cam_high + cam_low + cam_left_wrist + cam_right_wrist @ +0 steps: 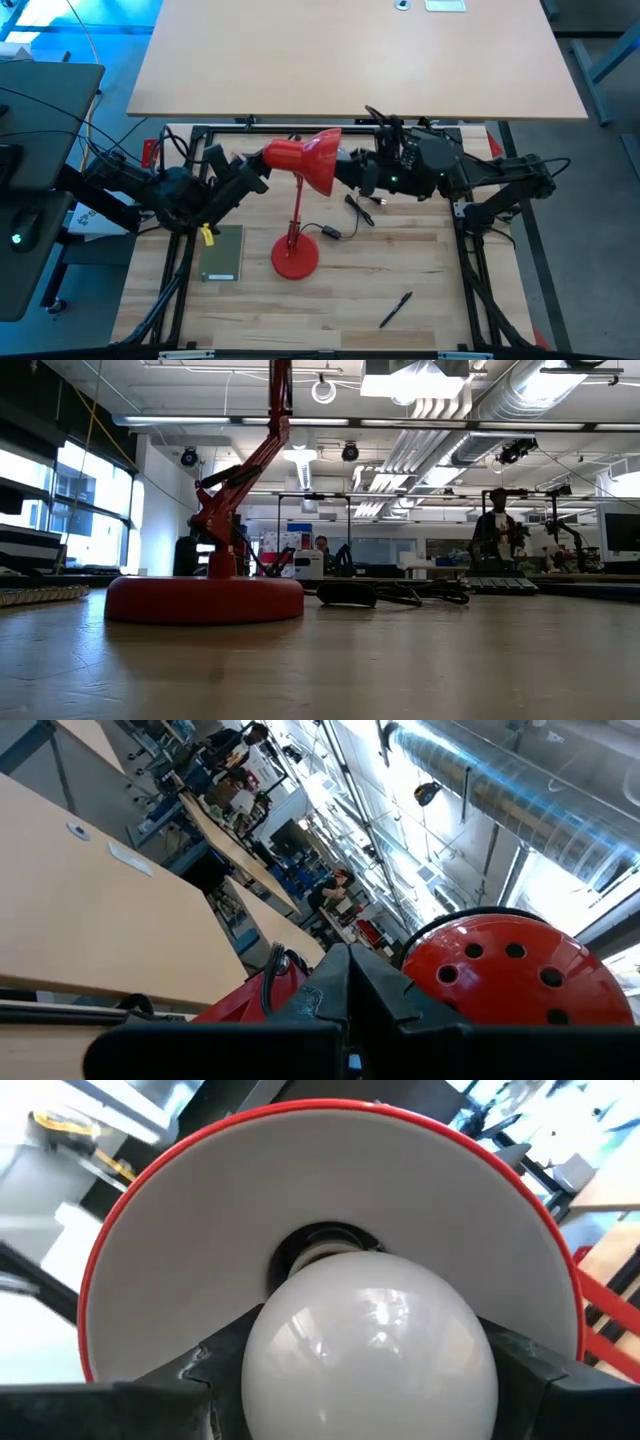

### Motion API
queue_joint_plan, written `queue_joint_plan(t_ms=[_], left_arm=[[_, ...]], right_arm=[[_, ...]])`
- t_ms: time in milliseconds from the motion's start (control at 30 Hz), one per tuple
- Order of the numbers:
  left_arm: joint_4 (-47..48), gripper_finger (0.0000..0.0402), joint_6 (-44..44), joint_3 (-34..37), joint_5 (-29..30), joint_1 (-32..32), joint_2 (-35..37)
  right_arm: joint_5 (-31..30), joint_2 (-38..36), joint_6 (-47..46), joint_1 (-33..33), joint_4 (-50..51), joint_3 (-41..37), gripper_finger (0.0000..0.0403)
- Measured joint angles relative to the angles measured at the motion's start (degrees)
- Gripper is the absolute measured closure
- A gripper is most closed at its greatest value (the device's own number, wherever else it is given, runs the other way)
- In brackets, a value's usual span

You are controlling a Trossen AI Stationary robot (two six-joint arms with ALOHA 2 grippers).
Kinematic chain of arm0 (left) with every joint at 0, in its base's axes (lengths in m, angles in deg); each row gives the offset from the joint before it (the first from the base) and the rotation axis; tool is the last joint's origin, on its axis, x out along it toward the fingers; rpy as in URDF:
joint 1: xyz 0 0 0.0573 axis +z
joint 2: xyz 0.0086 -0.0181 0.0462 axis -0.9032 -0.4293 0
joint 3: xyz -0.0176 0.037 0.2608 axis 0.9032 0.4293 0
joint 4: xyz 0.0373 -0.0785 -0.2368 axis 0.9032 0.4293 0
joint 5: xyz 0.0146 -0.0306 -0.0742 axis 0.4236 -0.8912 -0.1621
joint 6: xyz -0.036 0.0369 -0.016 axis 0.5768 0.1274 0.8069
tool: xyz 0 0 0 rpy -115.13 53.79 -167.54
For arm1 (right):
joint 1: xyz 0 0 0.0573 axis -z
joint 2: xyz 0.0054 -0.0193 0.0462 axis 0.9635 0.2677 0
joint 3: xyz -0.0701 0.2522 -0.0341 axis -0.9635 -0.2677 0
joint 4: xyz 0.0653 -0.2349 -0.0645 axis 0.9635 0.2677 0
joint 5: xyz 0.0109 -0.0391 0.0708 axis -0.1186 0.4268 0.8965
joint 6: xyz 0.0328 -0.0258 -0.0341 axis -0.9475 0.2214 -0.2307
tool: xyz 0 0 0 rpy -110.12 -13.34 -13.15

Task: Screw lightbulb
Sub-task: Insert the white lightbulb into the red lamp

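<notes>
The red desk lamp (pixel 296 215) stands on its round base (pixel 295 258) at the table's middle. Its shade (pixel 318 160) is tipped so the opening faces the table's right. My left gripper (pixel 262 170) is shut on the lamp behind the shade. My right gripper (pixel 345 170) is at the shade's opening, shut on the white lightbulb (pixel 365 1345). The bulb's narrow base sits at the socket (pixel 322 1245) inside the white-lined shade (pixel 330 1170). In the high view the shade and my right gripper hide part of the bulb. My left gripper holds the red lamp at the neck behind the shade's dome (pixel 255 995), pinched between its two fingers (pixel 330 995). It comes from the table's left, slanting upward. The lamp head is held raised above the table, with the dome (pixel 500 970) just beyond the fingertips. My right gripper pinches the lightbulb's round globe (pixel 250 1370) between its two fingers (pixel 195 1375), one on each side at the widest part. The fingers come level from the table's right, pointing into the shade. The bulb is clear of the table, its base toward the socket.
A black pen (pixel 395 310) lies near the front right. A grey-green pad (pixel 222 252) lies left of the lamp base. The lamp's black cord and switch (pixel 330 232) trail right of the stem and show in the low view (pixel 380 595). A dark frame edges the table.
</notes>
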Motion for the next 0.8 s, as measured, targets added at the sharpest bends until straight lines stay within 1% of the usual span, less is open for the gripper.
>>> queue_joint_plan(t_ms=[100, 200, 267, 367, 533, 633, 800], left_arm=[[-0.1, 0.0402, 0.0, 0.0, -0.8, 0.1, 0.0], [-0.1, 0.0402, 0.0, 0.0, -3.3, 0.1, 0.0], [-0.2, 0.0401, 0.1, 0.0, -4.5, 0.0, -0.2], [-0.1, 0.0402, 0.0, 0.0, -5.7, 0.0, -0.1], [0.0, 0.0402, -0.1, 0.0, -5.8, 0.0, 0.1], [-0.1, 0.0402, -0.1, 0.0, -5.9, -0.1, 0.1], [-0.4, 0.0402, 0.1, 0.0, -6.4, -0.1, 0.1]], right_arm=[[-2.0, 0.0, -1.4, -0.1, -0.3, 0.0, 0.0146], [-4.4, 0.0, -0.7, -0.1, -0.7, 0.0, 0.0121], [-5.3, 0.1, -0.3, 0.1, -0.7, 0.0, 0.011], [-5.9, 0.1, 1.1, 0.0, -0.4, 0.0, 0.0105], [-4.2, 0.0, 1.5, 0.1, -0.3, 0.0, 0.0102], [-2.6, -0.1, 3.8, 0.0, 0.2, 0.0, 0.01], [0.0, -2.0, 5.5, 0.1, 5.1, 0.0, 0.0099]])
